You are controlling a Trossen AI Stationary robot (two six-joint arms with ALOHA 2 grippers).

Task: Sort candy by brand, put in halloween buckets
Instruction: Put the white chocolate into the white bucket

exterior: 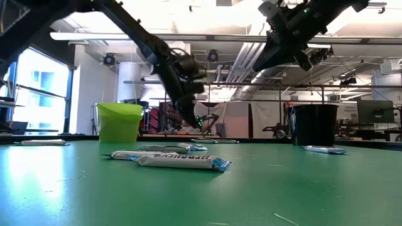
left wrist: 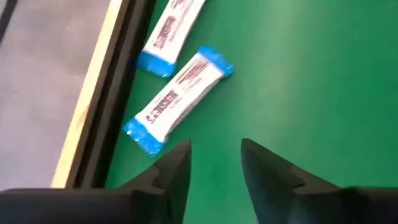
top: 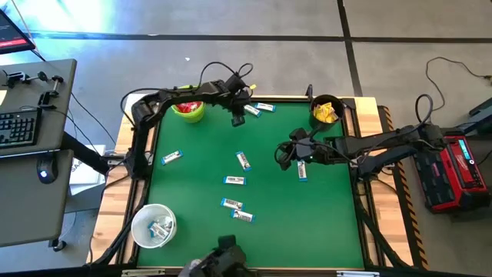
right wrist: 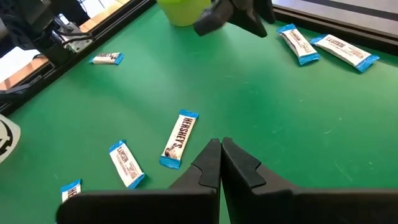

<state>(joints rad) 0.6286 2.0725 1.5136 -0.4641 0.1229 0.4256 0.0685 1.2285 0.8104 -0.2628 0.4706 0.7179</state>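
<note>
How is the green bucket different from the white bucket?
The green bucket is lime green and solid; the white bucket is pale and looks see-through. The green bucket holds red packets; the white bucket holds white-and-blue bars. The green bucket sits at the table's far edge, close to the left gripper; the white bucket sits at the near left corner, away from both arms. Both are small, round and upright.

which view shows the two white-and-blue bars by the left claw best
The left wrist view: both white-and-blue bars fill the picture just past the open left claw, lying beside the table's edge rail. The high view shows them small near the lime green bucket. The right wrist view shows them farther off. The low view doesn't show them clearly.
</note>
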